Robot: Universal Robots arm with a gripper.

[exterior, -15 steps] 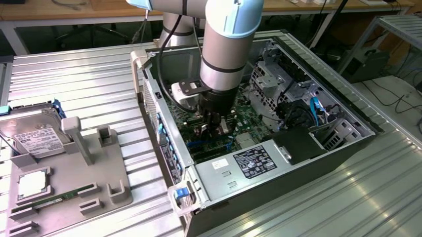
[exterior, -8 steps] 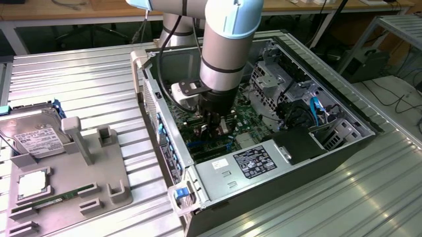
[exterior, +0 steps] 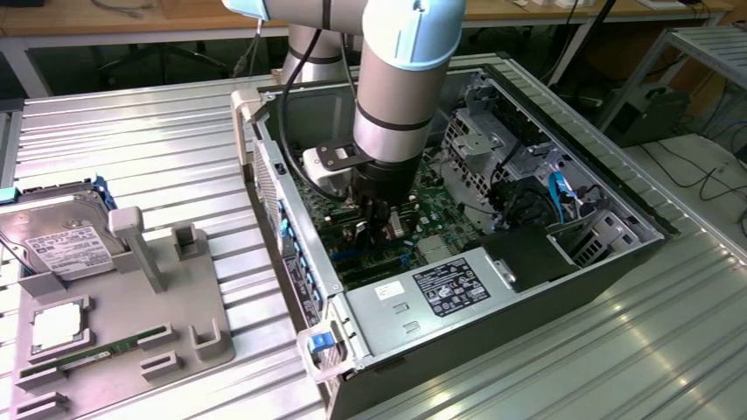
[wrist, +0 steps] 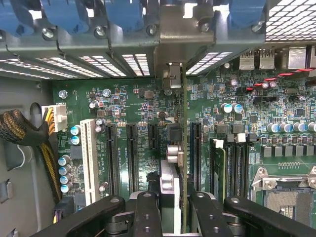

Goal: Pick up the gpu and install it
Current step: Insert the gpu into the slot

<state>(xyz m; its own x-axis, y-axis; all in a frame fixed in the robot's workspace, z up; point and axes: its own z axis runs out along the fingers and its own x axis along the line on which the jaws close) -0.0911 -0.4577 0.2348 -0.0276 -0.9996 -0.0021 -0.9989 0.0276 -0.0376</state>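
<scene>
End effector grips gpu over motherboard.

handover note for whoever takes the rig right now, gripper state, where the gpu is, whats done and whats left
Gripper: down inside the open computer case, shut on the gpu, held edge-on between the fingers.
Gpu: standing over the motherboard, in line with the black expansion slots; its metal bracket end is up at the rear slot openings of the case. Whether the card's edge is in a slot yet cannot be told.
Done: gpu picked up and brought into the case. The grey fixture outside holds the hard drive and RAM stick.
Left: seat the card fully and release.
</scene>
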